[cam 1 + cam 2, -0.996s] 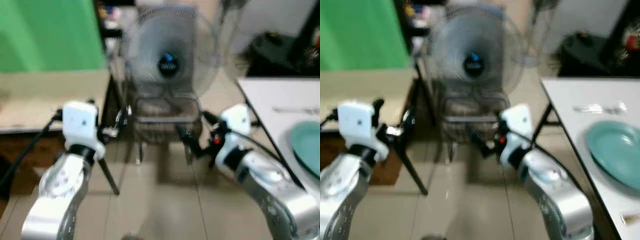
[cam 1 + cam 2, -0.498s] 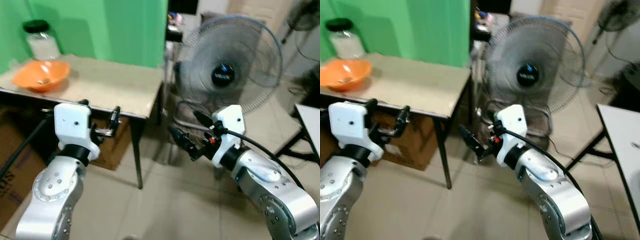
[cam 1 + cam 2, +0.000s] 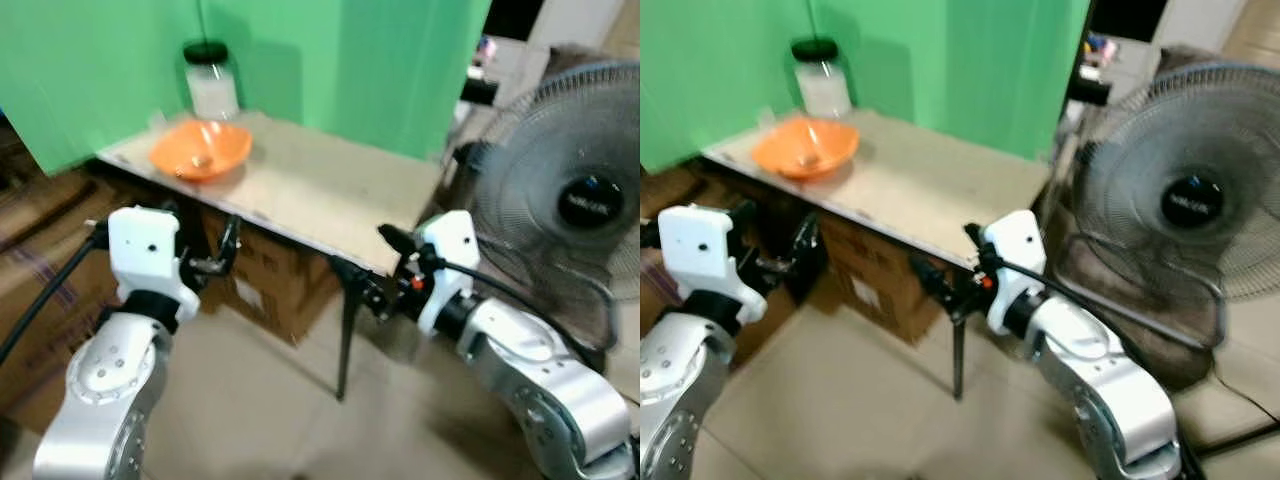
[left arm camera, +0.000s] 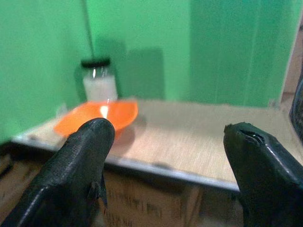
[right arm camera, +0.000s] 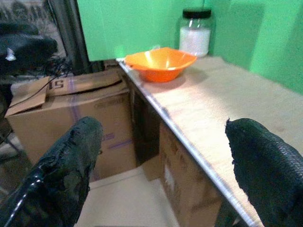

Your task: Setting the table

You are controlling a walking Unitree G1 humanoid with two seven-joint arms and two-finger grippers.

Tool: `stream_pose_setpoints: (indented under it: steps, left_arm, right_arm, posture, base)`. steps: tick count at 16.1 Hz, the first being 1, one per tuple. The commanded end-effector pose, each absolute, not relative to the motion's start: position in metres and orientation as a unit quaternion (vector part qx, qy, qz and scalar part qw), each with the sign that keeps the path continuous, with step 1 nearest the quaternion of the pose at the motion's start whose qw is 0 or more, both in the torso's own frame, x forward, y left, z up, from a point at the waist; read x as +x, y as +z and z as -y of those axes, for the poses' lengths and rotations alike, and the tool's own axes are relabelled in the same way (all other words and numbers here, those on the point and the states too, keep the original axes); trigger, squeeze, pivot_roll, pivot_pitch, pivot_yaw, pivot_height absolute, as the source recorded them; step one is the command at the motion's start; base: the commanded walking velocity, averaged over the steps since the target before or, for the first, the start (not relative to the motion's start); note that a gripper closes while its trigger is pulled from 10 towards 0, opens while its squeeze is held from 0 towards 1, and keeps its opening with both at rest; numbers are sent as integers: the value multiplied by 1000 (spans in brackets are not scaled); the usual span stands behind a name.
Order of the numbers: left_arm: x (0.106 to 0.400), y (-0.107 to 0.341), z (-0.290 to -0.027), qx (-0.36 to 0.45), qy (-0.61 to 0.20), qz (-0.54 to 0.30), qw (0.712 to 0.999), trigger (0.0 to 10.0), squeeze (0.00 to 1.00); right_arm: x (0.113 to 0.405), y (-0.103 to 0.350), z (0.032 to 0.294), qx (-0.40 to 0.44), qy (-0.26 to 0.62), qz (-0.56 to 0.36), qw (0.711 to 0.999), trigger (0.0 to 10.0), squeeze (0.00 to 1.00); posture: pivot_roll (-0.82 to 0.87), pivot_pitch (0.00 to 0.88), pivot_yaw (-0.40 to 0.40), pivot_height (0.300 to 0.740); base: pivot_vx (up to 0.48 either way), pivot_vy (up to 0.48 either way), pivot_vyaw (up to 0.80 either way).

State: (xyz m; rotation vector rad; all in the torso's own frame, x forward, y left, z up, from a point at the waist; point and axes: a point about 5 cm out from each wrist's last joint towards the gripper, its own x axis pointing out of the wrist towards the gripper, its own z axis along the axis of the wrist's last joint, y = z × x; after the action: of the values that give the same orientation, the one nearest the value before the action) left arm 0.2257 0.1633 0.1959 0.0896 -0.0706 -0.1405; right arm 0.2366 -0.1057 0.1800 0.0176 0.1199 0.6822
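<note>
An orange bowl (image 3: 200, 150) with something small inside sits near the far left end of a beige table (image 3: 330, 190). Behind the bowl, against a green backdrop, stands a glass jar (image 3: 210, 82) with a black lid and white contents. My left gripper (image 3: 200, 255) is held up in front of me, short of the table's front edge and above the bowl's level, open and holding nothing. My right gripper (image 3: 370, 262) hangs near the table's front right corner, also open and holding nothing. In the right wrist view the bowl (image 4: 97, 116) (image 5: 160, 62) lies ahead between the spread fingers.
Cardboard boxes (image 3: 265, 285) are stacked under the table, with more (image 3: 40, 260) on the left. A thin black table leg (image 3: 343, 335) stands close to my right gripper. A large standing fan (image 3: 575, 200) is on the right. The tiled floor (image 3: 250, 400) lies in front.
The camera has swung left: the fan slid from centre to the right edge, the white table with the teal plate left the view, and the beige table came to centre. Both arms have shifted a little.
</note>
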Motion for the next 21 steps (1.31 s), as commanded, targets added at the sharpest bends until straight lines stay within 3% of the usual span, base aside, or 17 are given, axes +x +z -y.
stream_pose_setpoints:
  steps: [1, 18, 21]
  left_arm:
    - [224, 196, -161, 44, -77, 36, 995, 10000, 0]
    - [224, 199, -164, 72, -97, 35, 992, 10000, 0]
    - [223, 200, -167, 78, -100, 34, 991, 10000, 0]
  right_arm:
    - [236, 182, 108, 5, 329, -52, 943, 10000, 1000]
    - [238, 178, 113, 21, 316, -49, 947, 10000, 1000]
    - [236, 177, 110, 17, 330, -51, 942, 10000, 1000]
  posture:
    - [57, 0, -13, 740]
    - [95, 0, 3, 740]
    - [102, 0, 12, 740]
  base:
    - [334, 0, 800]
    - [334, 0, 0]
    - [333, 0, 800]
